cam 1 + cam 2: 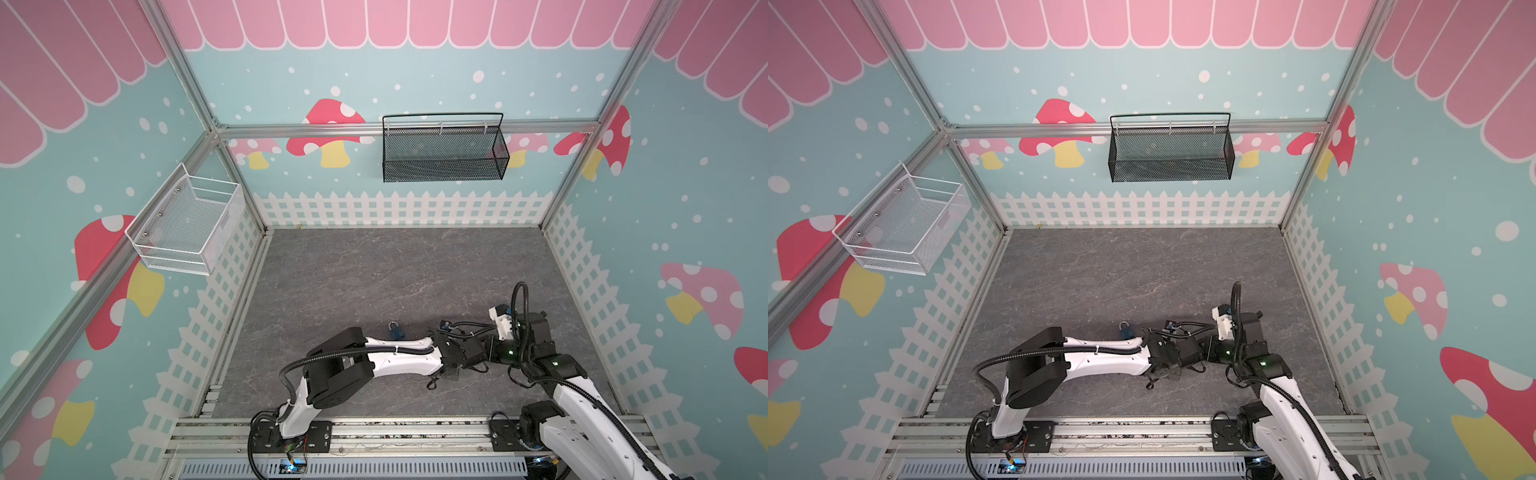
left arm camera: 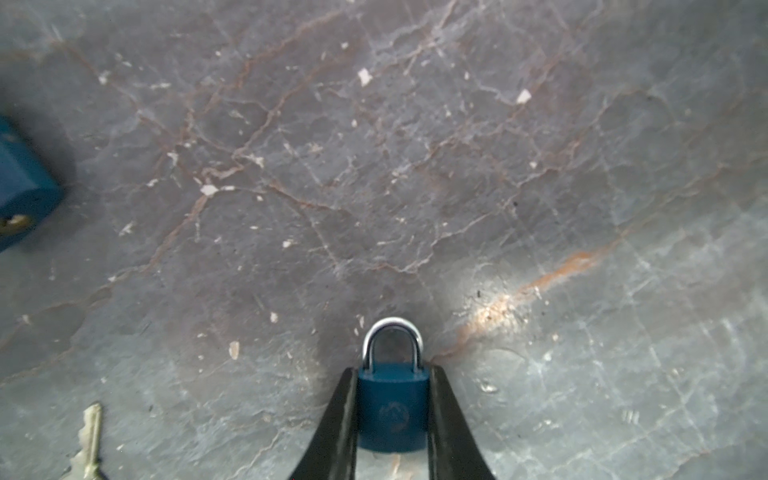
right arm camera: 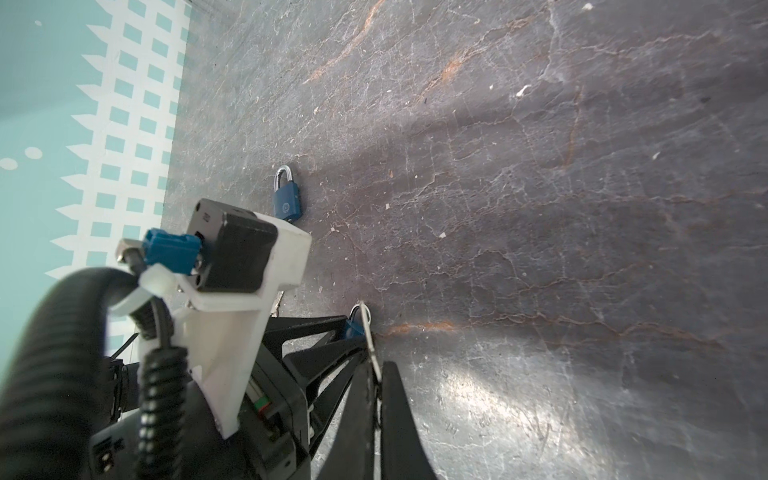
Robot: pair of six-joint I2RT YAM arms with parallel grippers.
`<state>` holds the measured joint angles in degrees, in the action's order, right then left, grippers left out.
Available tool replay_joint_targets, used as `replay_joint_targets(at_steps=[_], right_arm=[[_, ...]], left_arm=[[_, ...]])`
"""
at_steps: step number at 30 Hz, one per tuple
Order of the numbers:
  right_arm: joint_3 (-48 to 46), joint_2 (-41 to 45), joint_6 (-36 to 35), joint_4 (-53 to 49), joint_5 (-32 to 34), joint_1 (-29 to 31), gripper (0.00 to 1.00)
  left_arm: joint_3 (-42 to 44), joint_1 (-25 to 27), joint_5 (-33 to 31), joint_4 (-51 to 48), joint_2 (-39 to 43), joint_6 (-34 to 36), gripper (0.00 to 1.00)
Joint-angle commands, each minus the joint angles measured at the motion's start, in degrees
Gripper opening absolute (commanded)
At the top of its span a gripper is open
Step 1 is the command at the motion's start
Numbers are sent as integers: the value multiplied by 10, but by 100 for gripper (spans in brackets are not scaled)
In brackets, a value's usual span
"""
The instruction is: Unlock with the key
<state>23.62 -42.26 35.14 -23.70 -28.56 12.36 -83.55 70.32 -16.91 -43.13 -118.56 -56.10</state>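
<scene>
Mostly open floor (image 2: 374, 166) beyond held padlock (image 2: 392, 407).

A robot lab test cell: an aluminium frame (image 1: 270, 129) boxes in a grey stone-look tabletop (image 1: 395, 270), with printed mushroom backdrop walls (image 1: 415, 83), hung mesh baskets (image 1: 442, 166), and two arms (image 1: 399, 359) bolted to a front rail (image 1: 415, 432).

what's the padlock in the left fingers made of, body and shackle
This padlock looks like metal under matte blue paint: even colour, faint stamped emblem, though the core is hidden. Its shackle looks like polished steel, maybe plated: bright silver with sharp highlights.
</scene>
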Motion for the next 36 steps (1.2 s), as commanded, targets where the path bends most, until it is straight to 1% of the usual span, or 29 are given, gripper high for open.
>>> replay_joint_targets(at_steps=[1,3,5,10,14,16,17,19,21,23,27,34,36], right_arm=[[12,-5,-12,-3,-13,-2,0],[18,-15,-16,-5,-14,-1,0],[25,-28,-24,-4,-16,-1,0],[51,-60,-35,-2,-7,22,0],[63,-80,-11,18,34,93,0],[66,-90,13,38,56,137,0],[63,-93,26,50,62,149,0],[57,-99,53,81,74,180,0],[51,-102,79,109,90,209,0],[46,-106,104,138,107,233,0],[37,-122,151,214,122,266,0],[44,-182,193,309,154,312,0],[46,-197,200,328,162,319,0]], left_arm=[[33,-17,-10,9,42,-37,15],[53,-27,-11,18,77,-49,12],[79,-40,-29,29,115,-61,9],[147,-82,-24,73,213,-79,2],[173,-114,-20,101,267,-95,0],[185,-133,-17,116,290,-123,0],[193,-140,-17,129,299,-135,0],[220,-154,5,169,323,-171,0],[243,-165,12,212,341,-197,0],[255,-173,15,228,352,-223,0],[260,-177,9,230,362,-256,0],[269,-177,0,237,371,-303,0],[271,-177,-6,236,372,-308,0]])
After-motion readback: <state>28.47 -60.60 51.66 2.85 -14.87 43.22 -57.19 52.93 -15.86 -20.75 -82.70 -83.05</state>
